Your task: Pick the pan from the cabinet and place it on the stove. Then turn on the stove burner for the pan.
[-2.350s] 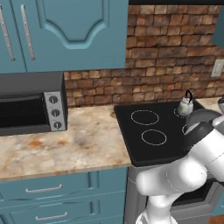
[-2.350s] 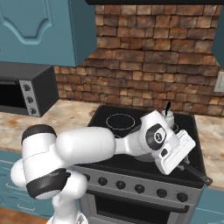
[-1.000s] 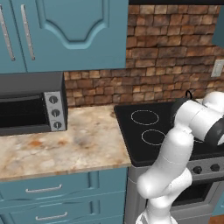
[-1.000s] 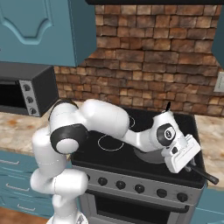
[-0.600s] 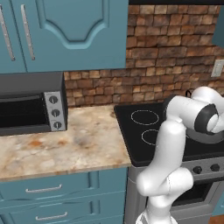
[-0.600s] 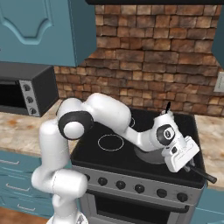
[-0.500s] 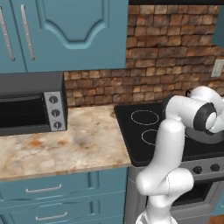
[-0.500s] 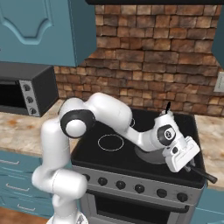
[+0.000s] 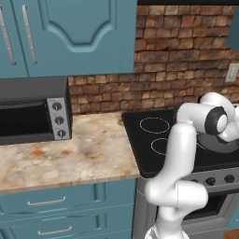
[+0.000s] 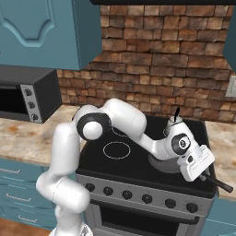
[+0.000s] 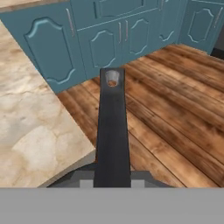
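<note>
Half the job looked done when you reached this point. The pan sat low over the front right of the stove, its dark rim showing under the wrist in the right base view and as a grey arc beside the arm in the left base view; whether it rested fully on the glass or hung just above it, you could not tell. The gripper was clenched on the pan's handle, which ran straight out from between the fingers, past the stove's front right corner and over the wooden floor. A small kettle stood just behind the pan on the rear right burner. The cabinet doors were shut, so the fetching was over. What remained for you, judging by this: let go of the handle, draw the hand clear, then go to the knobs on the front panel and turn the one for the burner under the pan.
</note>
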Robot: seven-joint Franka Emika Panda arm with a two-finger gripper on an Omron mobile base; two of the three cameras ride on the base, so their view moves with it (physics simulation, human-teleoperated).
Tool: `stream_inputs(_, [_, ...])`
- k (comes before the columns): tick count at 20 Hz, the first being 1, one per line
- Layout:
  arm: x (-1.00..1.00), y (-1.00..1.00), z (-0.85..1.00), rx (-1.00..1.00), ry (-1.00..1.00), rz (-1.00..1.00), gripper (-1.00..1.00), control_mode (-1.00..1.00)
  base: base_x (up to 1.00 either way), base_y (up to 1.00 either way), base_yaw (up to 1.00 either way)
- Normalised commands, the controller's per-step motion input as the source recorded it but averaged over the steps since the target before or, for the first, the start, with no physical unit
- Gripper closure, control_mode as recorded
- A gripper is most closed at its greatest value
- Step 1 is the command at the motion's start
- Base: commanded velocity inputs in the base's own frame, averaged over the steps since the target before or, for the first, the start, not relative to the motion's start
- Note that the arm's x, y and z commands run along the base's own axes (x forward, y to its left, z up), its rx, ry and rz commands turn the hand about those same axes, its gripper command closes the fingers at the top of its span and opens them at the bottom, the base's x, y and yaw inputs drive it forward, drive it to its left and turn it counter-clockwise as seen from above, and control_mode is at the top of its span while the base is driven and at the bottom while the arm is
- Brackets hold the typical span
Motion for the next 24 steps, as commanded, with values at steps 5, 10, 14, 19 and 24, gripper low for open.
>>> stream_inputs(5, [0.24, -0.13, -0.15, 0.01, 0.02, 0.00, 1.00, -1.00, 0.00, 0.00, 0.00])
stream_inputs(10, [0.20, -0.08, -0.13, 0.03, 0.02, 0.00, 1.00, -1.00, 0.00, 0.00, 0.00])
stream_inputs(14, [0.22, 0.00, -0.16, 0.01, 0.03, 0.00, 1.00, -1.00, 0.00, 0.00, 0.00])
stream_inputs(19, [0.18, 0.00, -0.14, 0.01, 0.02, 0.00, 1.00, -1.00, 0.00, 0.00, 0.00])
stream_inputs(24, [0.16, 0.00, -0.21, 0.01, 0.02, 0.00, 1.00, -1.00, 0.00, 0.00, 0.00])
